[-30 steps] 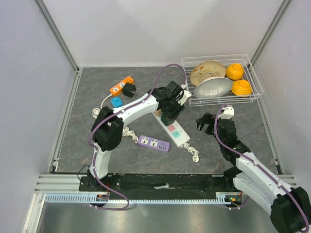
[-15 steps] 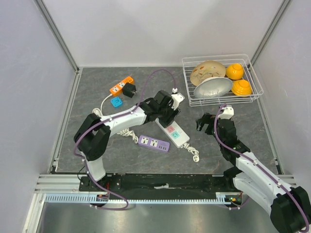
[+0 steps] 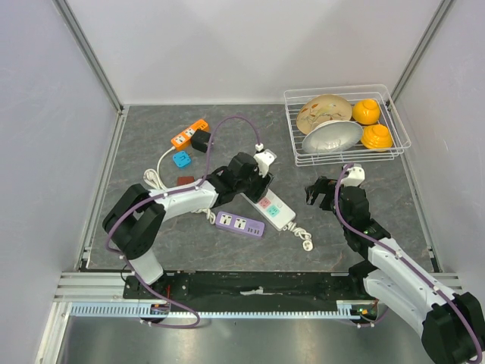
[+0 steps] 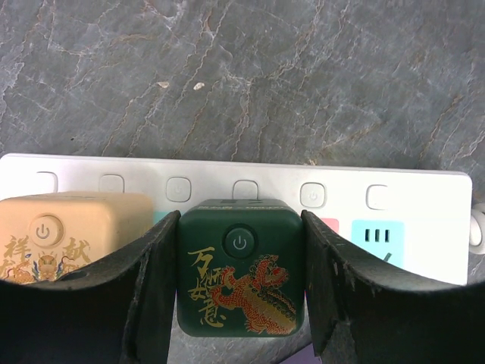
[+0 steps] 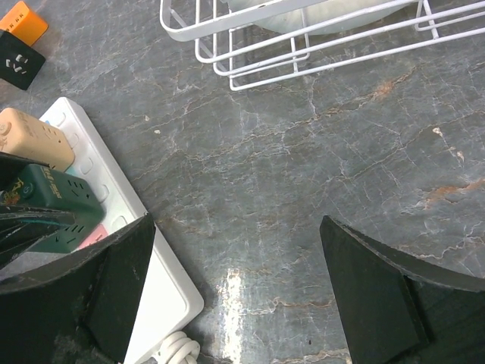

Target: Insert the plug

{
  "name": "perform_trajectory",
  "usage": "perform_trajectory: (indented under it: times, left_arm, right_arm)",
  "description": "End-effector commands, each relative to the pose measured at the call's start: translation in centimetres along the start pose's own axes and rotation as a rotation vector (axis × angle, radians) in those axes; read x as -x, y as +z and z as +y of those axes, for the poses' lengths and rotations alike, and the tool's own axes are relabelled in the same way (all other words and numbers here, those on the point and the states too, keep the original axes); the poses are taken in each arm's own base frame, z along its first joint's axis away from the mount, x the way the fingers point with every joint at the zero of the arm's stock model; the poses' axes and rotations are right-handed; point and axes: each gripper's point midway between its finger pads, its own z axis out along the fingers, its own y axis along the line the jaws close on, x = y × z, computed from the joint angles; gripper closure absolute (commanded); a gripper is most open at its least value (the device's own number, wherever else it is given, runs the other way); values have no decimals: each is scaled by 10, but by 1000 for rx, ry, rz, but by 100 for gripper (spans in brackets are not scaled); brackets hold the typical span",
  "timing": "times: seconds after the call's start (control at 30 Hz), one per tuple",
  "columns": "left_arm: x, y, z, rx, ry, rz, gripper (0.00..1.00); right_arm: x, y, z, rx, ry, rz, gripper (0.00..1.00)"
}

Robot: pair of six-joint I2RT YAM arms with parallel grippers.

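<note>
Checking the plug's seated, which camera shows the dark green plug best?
Left wrist view: the dark green plug sits centred between the fingers of the left hand, on the white power strip. Right wrist shows it small at the edge; from the top the hand hides it.

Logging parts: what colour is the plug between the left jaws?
The plug is dark green with a gold-and-red dragon print; the left wrist view shows it best.

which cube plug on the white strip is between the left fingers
The dark green plug, flanked by both fingers; the beige plug sits just outside them.
</note>
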Motion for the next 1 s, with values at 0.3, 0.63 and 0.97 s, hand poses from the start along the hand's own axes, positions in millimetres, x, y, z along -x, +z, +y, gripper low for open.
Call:
perform_trajectory:
  times: [0.3,0.63,0.97]
  left_arm:
    - [-96,-5,6,10,-128,294,73]
    - [14,-41,4,-19,-138,51,14]
    - [59,-87,5,9,-299,-104,11]
  right_arm:
    - [18,-6,12,46,7,-35,2]
    - [36,-21,30,113,-39,-15,2]
    - [34,-31,54,229,-55,55,2]
